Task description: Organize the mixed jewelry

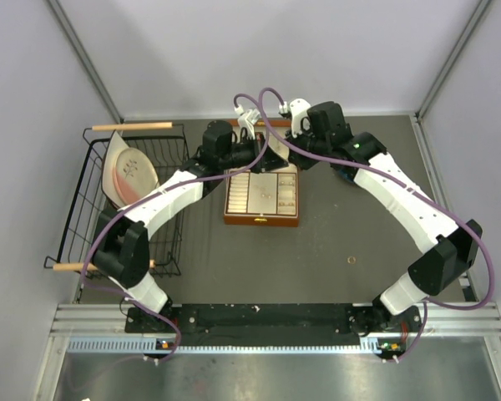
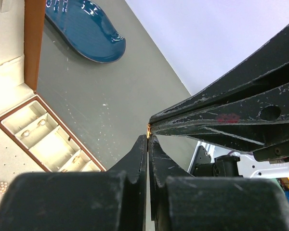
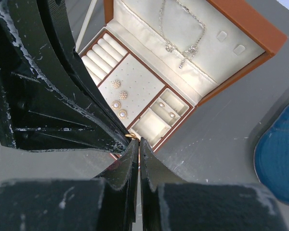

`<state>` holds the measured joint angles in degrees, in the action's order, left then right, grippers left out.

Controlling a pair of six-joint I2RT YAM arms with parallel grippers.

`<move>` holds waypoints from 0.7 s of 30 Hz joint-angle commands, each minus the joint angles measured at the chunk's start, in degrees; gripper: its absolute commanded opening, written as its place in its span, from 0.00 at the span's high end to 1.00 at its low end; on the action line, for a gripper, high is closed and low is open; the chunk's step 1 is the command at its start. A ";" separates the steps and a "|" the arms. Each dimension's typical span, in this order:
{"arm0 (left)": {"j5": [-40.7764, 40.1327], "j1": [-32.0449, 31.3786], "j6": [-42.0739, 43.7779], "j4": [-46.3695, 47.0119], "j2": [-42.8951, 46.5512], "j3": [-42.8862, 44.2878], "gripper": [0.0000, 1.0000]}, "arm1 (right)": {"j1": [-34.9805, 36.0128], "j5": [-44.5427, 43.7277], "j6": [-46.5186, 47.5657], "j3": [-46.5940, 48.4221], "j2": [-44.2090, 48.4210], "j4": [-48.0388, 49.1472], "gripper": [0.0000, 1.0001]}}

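Observation:
My left gripper point(image 1: 257, 155) and right gripper point(image 1: 275, 153) meet tip to tip above the open brown wooden box point(image 1: 261, 220). In the left wrist view my left gripper point(image 2: 148, 137) is shut with a tiny gold ring point(image 2: 148, 129) at its tip. The right gripper's fingers point(image 2: 221, 118) touch that ring. In the right wrist view my right gripper point(image 3: 138, 141) is shut, and the ring point(image 3: 130, 136) sits just left of its tip against the left gripper's fingers point(image 3: 62, 96). The silvery chain necklace point(image 3: 183, 29) lies in the box lid point(image 3: 250, 29). A second small ring point(image 1: 351, 260) lies on the table at the right.
Several pearl studs point(image 3: 119, 98) sit on the box's cream pad. A blue dish point(image 2: 84, 29) lies on the table beside the box; it also shows in the right wrist view point(image 3: 279, 154). A black wire rack point(image 1: 163, 200) holding a pale plate point(image 1: 132, 174) stands at the left.

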<state>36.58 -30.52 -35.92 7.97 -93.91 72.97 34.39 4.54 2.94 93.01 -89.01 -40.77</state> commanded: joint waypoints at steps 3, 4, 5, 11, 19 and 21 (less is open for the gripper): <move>1.30 -0.33 0.76 0.74 0.22 1.83 1.00 | 1.03 0.12 1.01 -0.37 1.73 1.93 1.00; 1.48 -0.33 1.72 0.73 0.48 1.74 1.00 | 0.94 0.21 1.28 -0.55 2.09 2.01 1.00; 1.83 -0.33 2.34 0.56 0.57 1.65 1.00 | 1.03 0.30 1.45 -0.64 2.44 2.01 1.00; 4.11 0.38 7.53 0.03 2.15 0.77 1.00 | 0.85 1.26 4.09 -1.25 7.00 1.93 0.69; 16.55 3.09 15.61 0.56 3.47 1.12 1.00 | -1.08 9.14 5.68 -2.92 13.15 1.40 0.54; 20.79 4.32 16.06 2.83 3.64 0.95 1.00 | -2.83 12.85 5.32 -3.36 13.86 0.79 0.54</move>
<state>46.59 -28.18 -24.27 6.37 -93.65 72.97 33.76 9.21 7.81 90.70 -78.19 -40.29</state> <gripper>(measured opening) 0.013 0.458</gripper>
